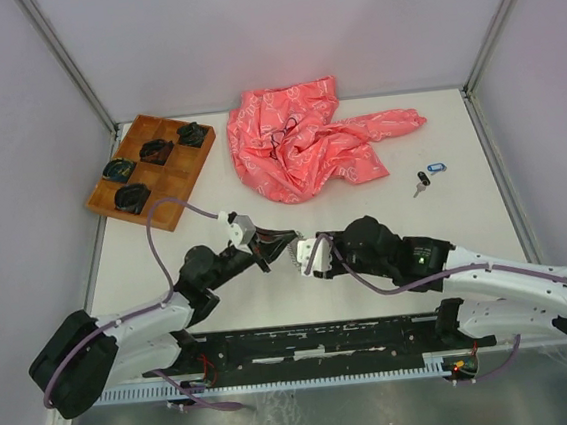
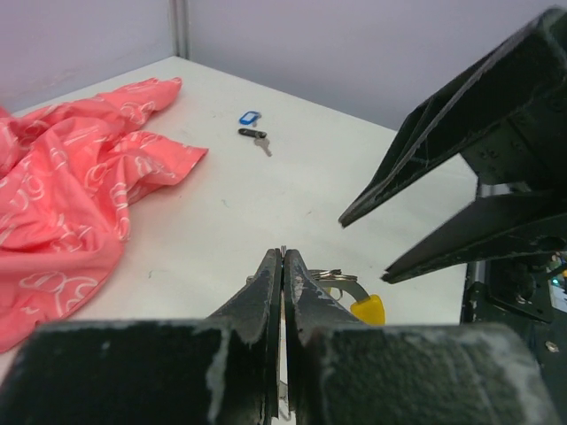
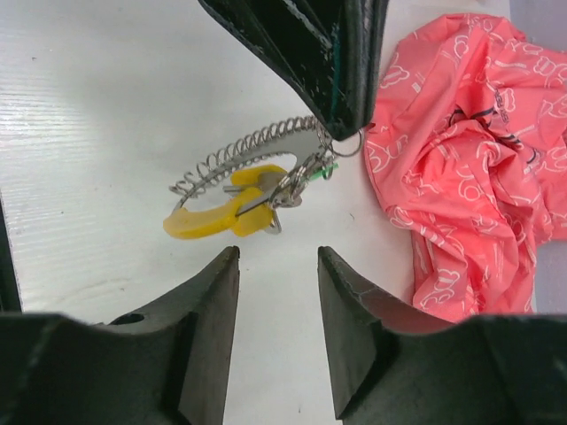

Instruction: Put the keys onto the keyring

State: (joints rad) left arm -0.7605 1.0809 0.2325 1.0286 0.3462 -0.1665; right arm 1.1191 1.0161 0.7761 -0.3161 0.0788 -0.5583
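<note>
My left gripper [image 3: 341,119] is pinched tight on one end of the keyring [image 3: 239,152]. Its grey coil curves away from my closed fingertips, out over the table [image 3: 89,133]. The coil hangs in the air, clear of the surface. A yellow-headed key [image 3: 213,220] and a bunch of small silver keys [image 3: 288,190], one with a green bit, hang on the ring just below the clamped end.

My right gripper [image 3: 277,266] faces that bunch with its jaws spread and holds nothing. The yellow head lies just beyond its fingertips, close but apart from them.

Two more keys lie loose and well away from both grippers, a blue-tagged key [image 1: 436,168] and a black-headed key [image 1: 421,181]. They sit side by side near the tip of the crumpled pink cloth [image 1: 302,140].
</note>
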